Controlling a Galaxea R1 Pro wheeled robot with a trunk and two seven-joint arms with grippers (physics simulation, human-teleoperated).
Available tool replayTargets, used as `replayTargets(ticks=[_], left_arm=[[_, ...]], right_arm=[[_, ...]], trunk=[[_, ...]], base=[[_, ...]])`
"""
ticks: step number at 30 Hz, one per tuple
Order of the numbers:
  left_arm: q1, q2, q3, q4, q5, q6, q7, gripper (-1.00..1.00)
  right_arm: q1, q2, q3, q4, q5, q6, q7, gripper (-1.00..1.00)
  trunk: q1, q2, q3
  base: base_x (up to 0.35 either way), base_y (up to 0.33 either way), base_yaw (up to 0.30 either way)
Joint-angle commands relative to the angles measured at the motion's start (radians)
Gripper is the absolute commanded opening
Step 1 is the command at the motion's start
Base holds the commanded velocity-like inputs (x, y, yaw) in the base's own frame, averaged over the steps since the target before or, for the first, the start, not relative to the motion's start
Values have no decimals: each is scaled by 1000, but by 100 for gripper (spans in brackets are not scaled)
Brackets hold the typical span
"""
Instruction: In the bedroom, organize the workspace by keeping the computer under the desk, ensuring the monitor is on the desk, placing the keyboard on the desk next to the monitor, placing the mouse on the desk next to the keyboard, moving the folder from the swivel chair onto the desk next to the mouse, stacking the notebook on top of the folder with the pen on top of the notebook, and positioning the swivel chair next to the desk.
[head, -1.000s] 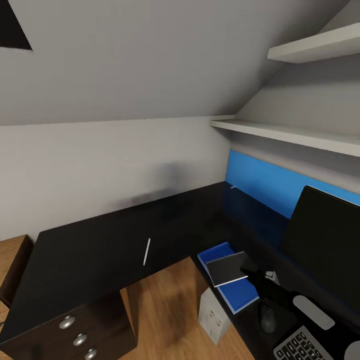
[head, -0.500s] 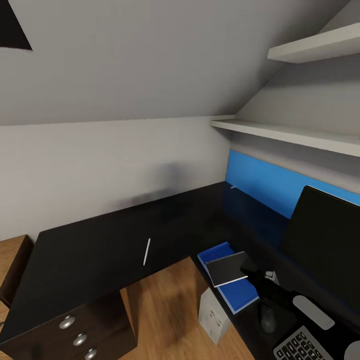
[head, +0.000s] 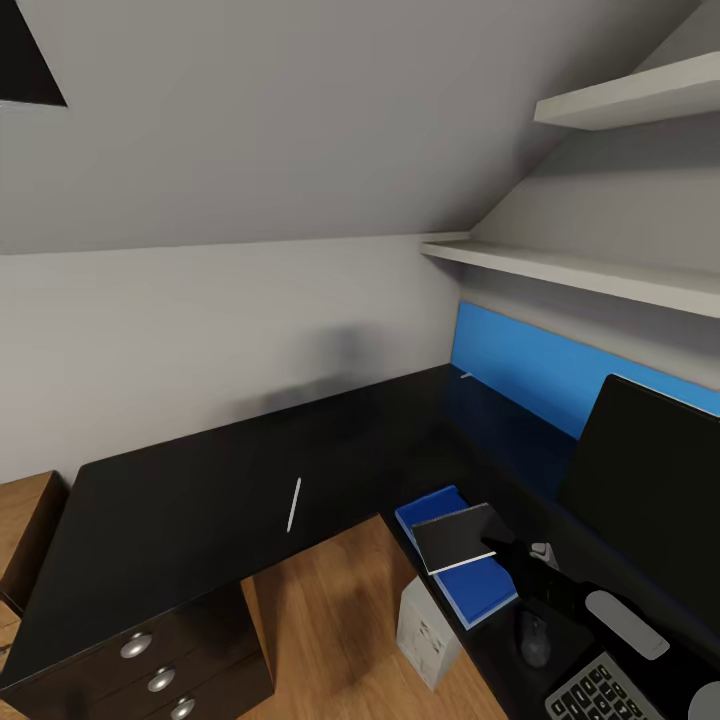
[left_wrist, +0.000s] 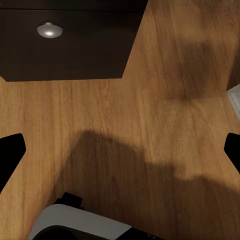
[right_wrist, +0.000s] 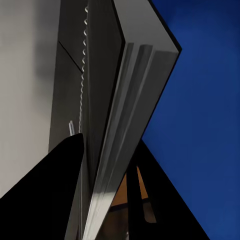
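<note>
Blue folder is already lying flat on the glossy black desk, right at the inner edge by the corner of the L, with the mouse and keyboard just past it and the monitor behind. The notebook sits over the folder with the right gripper clamped on its near edge; in the right wrist view the page stack sits squeezed between the dark fingers. It looks thin, light and a bit floppy, so I'd say the spiral edge is the stiffer spot to pinch. Right arm reaches low across the desk. The pen lies alone out on the other wing. Left gripper hangs wide apart, fingertips over the wooden floor.
</note>
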Motion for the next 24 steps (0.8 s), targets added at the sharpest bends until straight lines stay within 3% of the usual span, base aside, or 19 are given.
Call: replayTargets(ticks=[1, 24], left_arm=[[1, -1, 2, -2, 8, 0, -5, 100], [1, -1, 2, -2, 8, 0, -5, 100]], right_arm=[[-2, -1, 6, 1, -7, 0, 3, -100], [-2, -1, 6, 1, -9, 1, 2, -100]], trunk=[[0, -1, -1], [0, -1, -1]], base=[[0, 0, 0], [0, 0, 0]])
